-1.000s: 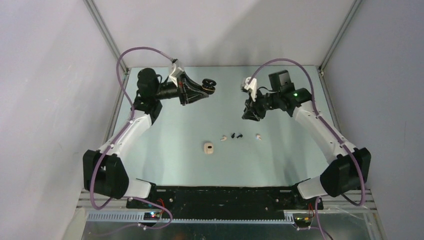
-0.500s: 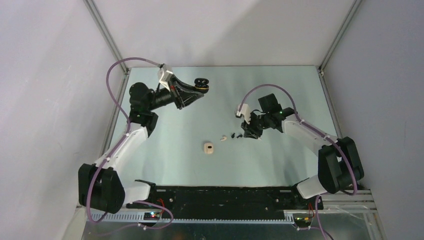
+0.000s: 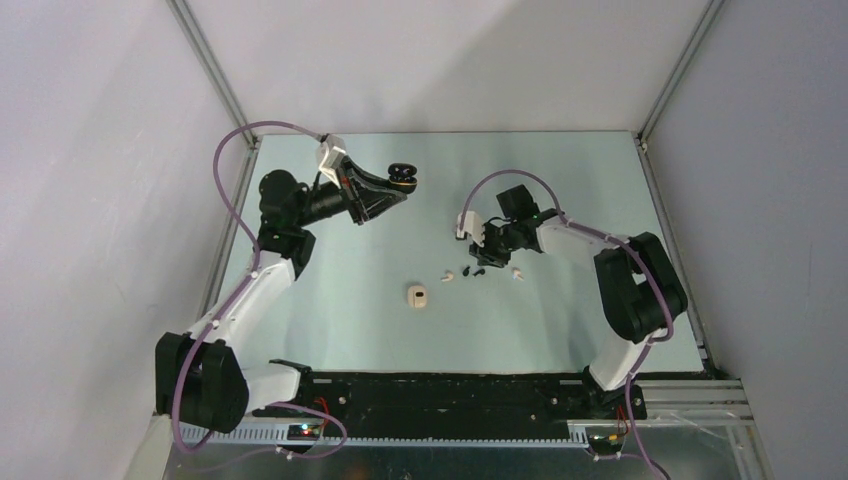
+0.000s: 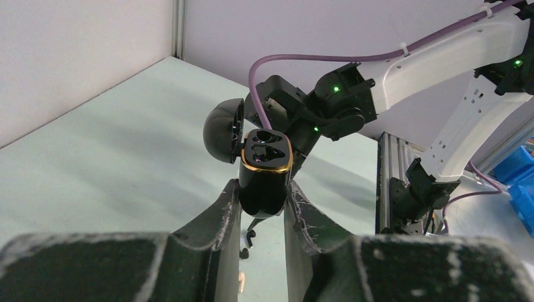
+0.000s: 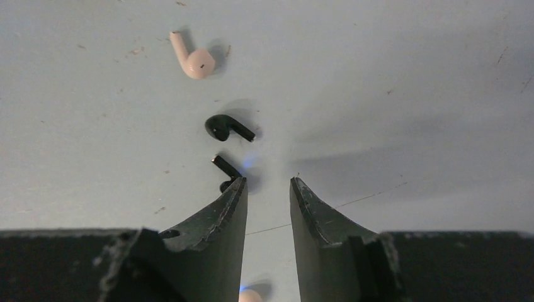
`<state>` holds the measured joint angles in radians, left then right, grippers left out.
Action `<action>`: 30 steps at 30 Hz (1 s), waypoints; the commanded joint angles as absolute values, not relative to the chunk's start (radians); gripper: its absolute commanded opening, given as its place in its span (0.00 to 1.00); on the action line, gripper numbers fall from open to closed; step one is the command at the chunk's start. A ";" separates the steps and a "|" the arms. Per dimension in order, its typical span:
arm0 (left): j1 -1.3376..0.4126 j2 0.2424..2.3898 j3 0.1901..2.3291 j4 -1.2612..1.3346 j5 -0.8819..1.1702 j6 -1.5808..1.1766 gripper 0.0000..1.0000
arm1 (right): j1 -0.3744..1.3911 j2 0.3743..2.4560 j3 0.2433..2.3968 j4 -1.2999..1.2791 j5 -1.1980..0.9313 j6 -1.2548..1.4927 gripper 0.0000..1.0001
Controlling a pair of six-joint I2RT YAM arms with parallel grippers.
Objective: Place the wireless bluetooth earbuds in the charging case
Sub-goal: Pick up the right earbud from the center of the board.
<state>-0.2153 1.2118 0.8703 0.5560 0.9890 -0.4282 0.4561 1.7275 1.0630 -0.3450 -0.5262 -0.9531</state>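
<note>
Right pincer apart; tiny black plastic earbud just outside one fingertip, not between (left pincer clamps glossy black charging case)

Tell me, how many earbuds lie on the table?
4: far cream earbud, middle black earbud, near black earbud partly behind a finger of the right gripper, near cream earbud beneath it.

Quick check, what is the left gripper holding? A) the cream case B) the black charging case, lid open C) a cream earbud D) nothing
B: in the left wrist view the left gripper is clamped on the black charging case, whose lid stands open.
</note>
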 commanded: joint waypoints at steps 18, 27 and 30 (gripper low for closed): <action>-0.206 1.186 0.864 0.548 0.964 -0.419 0.00 | 0.470 1.805 1.143 -0.442 -0.527 -1.081 0.36; -0.206 1.170 0.849 0.548 0.958 -0.419 0.00 | 0.456 1.769 1.143 -0.390 -0.448 -0.944 0.36; -0.206 1.167 0.843 0.548 0.951 -0.417 0.00 | 0.433 1.734 1.142 -0.412 -0.410 -0.832 0.34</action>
<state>-0.2131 1.2079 0.8474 0.5282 0.9707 -0.4263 0.4622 1.8084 1.1076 -0.4168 -0.4652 -0.9817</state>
